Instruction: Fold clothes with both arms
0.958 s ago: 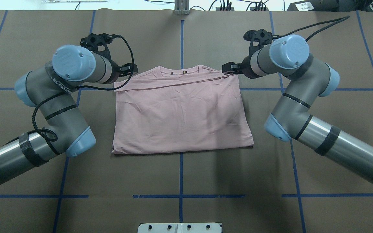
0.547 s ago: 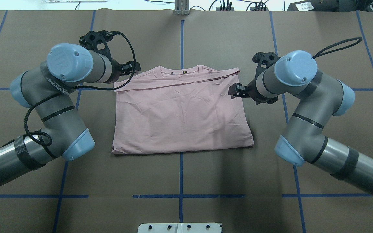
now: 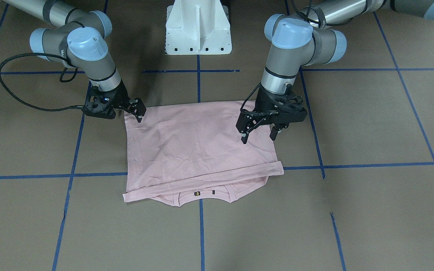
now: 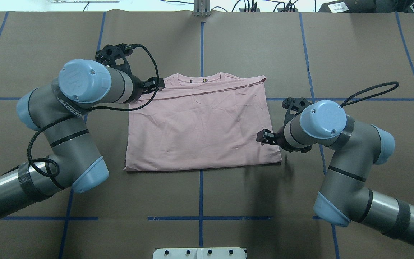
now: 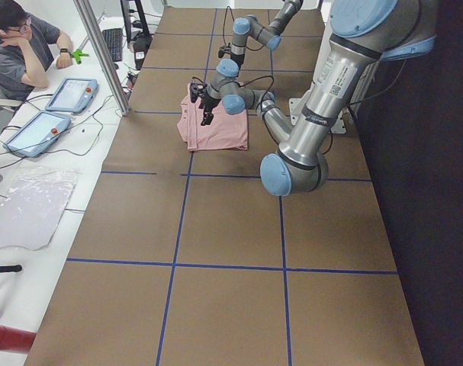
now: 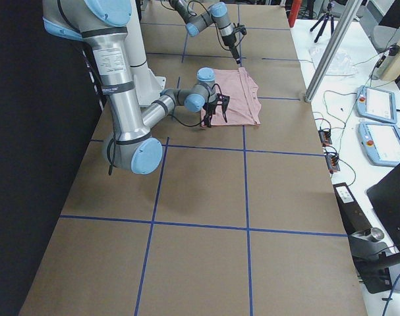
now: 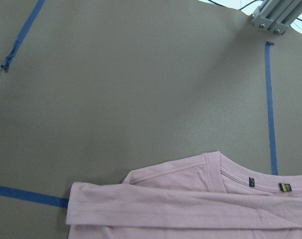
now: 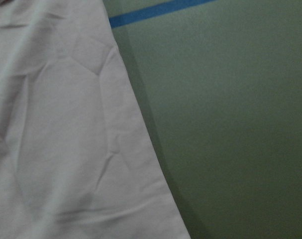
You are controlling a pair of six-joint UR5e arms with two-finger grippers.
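Note:
The pale pink T-shirt lies folded flat on the brown table, collar at the far edge, a folded band across its far part. No print shows. It also shows in the front view. My left gripper is open and empty, raised over the shirt's far left corner; overhead it sits beside the collar. My right gripper is at the shirt's right edge near its near corner, looks open and holds nothing. The left wrist view shows the collar and the fold's corner, the right wrist view the shirt's edge.
The white pedestal base stands at the robot's side of the table. Blue tape lines cross the brown cover. An operator sits with tablets beyond the far edge, by an aluminium post.
My right gripper left the shirt's far right corner and moved back along the right edge toward the near corner. My left gripper shifted slightly right, over the far left corner.

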